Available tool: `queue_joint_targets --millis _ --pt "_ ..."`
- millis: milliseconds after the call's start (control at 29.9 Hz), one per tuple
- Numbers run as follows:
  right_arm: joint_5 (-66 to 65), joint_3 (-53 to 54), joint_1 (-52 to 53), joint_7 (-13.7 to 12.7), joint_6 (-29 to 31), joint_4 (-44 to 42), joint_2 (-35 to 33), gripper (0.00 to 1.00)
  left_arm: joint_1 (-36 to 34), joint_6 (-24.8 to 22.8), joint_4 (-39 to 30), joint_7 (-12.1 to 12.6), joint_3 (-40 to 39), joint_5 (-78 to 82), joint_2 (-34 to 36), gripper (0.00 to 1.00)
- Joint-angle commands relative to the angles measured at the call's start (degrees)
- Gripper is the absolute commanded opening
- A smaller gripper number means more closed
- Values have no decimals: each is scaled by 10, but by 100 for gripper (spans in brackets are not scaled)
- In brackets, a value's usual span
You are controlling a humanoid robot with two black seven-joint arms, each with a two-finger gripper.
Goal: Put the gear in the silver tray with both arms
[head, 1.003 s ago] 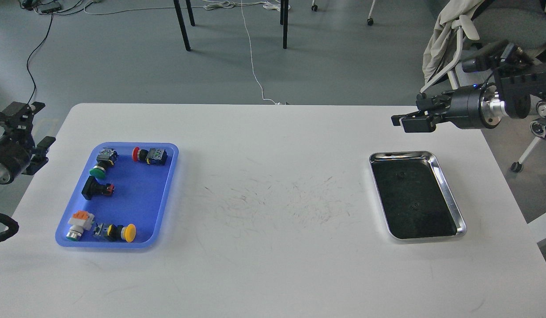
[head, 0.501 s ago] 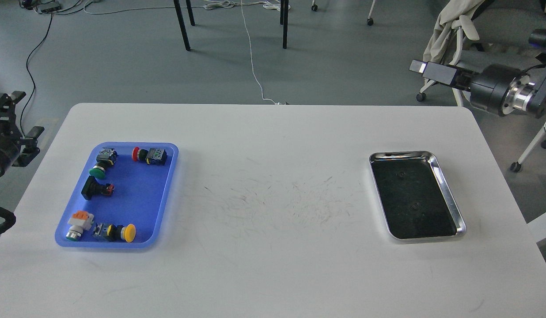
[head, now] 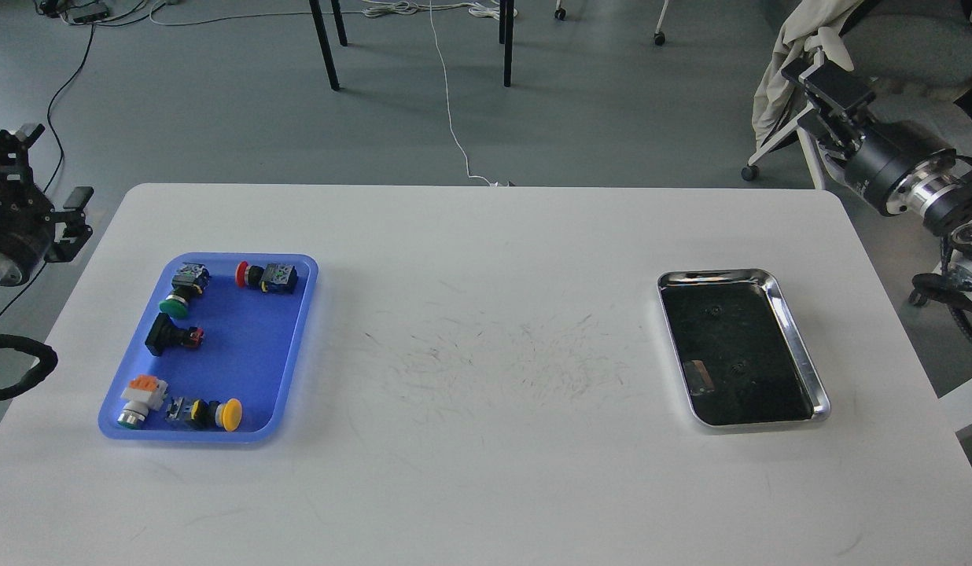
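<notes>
Gleaming silver tray [head: 800, 358] (dark-bottomed)

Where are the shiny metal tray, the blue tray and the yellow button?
silver tray [head: 800, 350], head view, right rim.
blue tray [head: 250, 354], head view, bare floor.
yellow button [head: 231, 414], head view, its cap.

silver tray [head: 800, 358] flat on table's right

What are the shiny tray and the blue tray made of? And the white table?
The rectangular shiny silver tray looks like polished steel: its rim is mirror-bright and its dark bottom reflects. The rounded blue tray seems plastic: even colour, soft glossy edge. The white table has a smooth matte top with fine dark scratches, perhaps laminate; I can't be sure.
</notes>
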Motion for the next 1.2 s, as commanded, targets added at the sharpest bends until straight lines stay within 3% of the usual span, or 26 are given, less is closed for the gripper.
queue_joint_targets --millis 0,368,669,836,1170 --pt "11 34 -31 0 -2 2 2 94 -11 0 -20 0 -1 -5 0 98" --pt "38 115 -84 0 -2 0 15 95 -19 0 -147 0 8 -6 13 98" --pt "79 140 -123 0 -9 -13 52 97 -21 0 -162 5 22 -7 8 98" --pt "78 146 -146 0 -1 -12 66 97 -16 1 -161 28 22 -8 10 98" --pt "79 137 -142 0 8 -6 73 99 -21 17 -133 29 35 1 13 98"
